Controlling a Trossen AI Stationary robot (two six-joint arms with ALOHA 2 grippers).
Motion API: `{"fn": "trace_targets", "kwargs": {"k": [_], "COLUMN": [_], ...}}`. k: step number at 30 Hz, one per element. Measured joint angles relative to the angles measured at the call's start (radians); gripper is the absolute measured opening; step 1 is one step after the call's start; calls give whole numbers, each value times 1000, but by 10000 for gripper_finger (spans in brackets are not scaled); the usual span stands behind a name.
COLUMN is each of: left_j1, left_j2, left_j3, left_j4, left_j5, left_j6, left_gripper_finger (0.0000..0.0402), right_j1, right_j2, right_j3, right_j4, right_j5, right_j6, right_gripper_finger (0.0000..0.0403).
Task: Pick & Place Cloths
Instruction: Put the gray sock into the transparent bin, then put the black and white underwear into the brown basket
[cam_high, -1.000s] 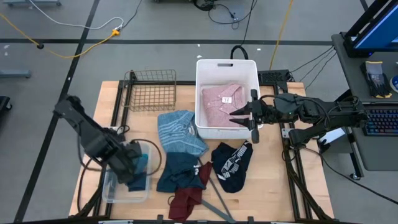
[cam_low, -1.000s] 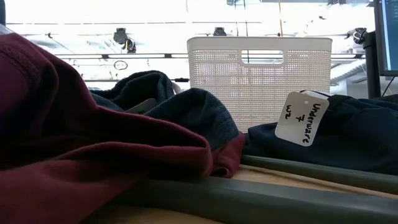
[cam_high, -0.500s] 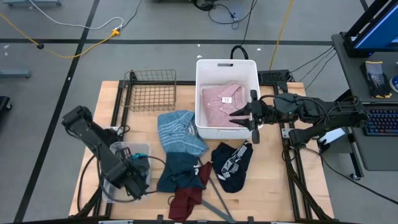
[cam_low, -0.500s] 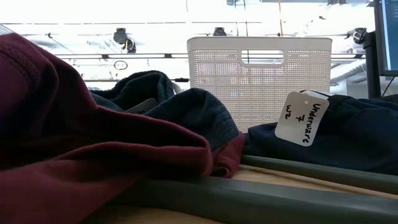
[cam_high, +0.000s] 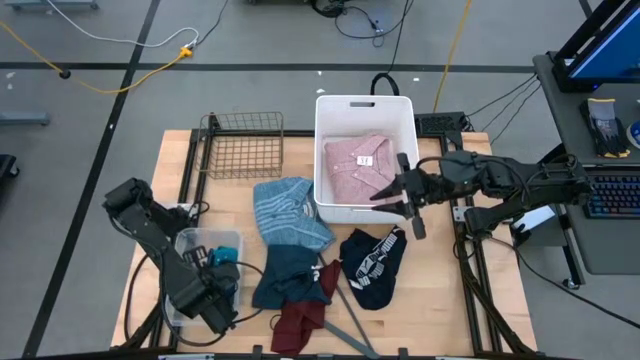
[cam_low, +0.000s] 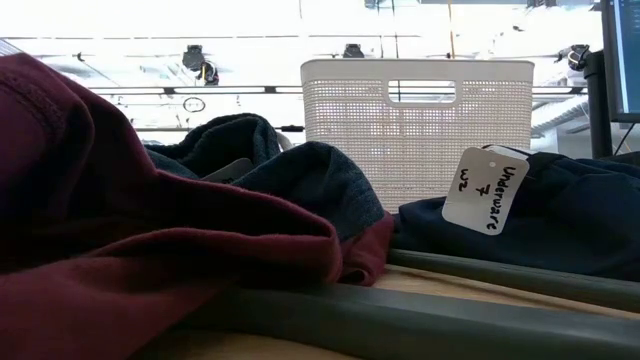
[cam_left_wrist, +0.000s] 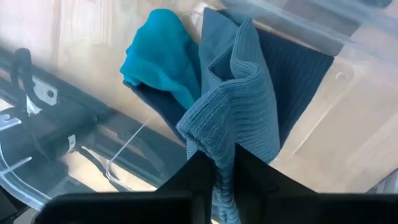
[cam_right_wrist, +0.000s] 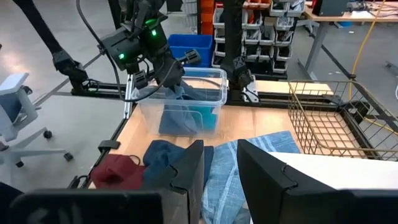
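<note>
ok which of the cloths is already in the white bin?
The pink shirt, folded with a small white tag on it. It alone lies in the white bin; the striped shirt, navy top and maroon garment lie on the table.

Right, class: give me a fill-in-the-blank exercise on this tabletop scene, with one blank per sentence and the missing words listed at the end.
1. The pink collared shirt lies inside the white ____.
2. The left gripper is shut on a small ____ cloth above the clear plastic bin.
3. The paper tag on the navy top reads ____.
4. The wire basket holds ____ garments.

Missing words: basket; blue; Underware; no
</note>
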Motion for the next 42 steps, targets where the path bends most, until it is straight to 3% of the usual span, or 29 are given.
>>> {"fn": "trace_targets", "kwargs": {"k": [6,15,22,27,34,39,42], "left_j1": [1,1,18,20,19,19,19], "left_j2": [0,0,-31,-101,-241,-333,-389], "left_j3": [0,0,0,0,0,0,0], "left_j4": [1,1,2,1,-1,13,53], "left_j5": [-25,-25,111,105,6,-119,-257], "left_j6": [-20,-30,85,46,-86,-125,-130], "left_gripper_finger": [104,229,300,321,325,315,312], "right_j1": [0,0,8,37,101,205,279], "right_j2": [0,0,0,0,0,19,40], "right_j3": [0,0,0,0,0,0,0], "right_j4": [-11,-11,-20,-5,40,22,-50], "right_j5": [0,1,3,4,8,111,174], "right_j6": [0,18,-44,-165,-185,-177,-176], "right_gripper_finger": [89,89,89,89,89,89,87]}}
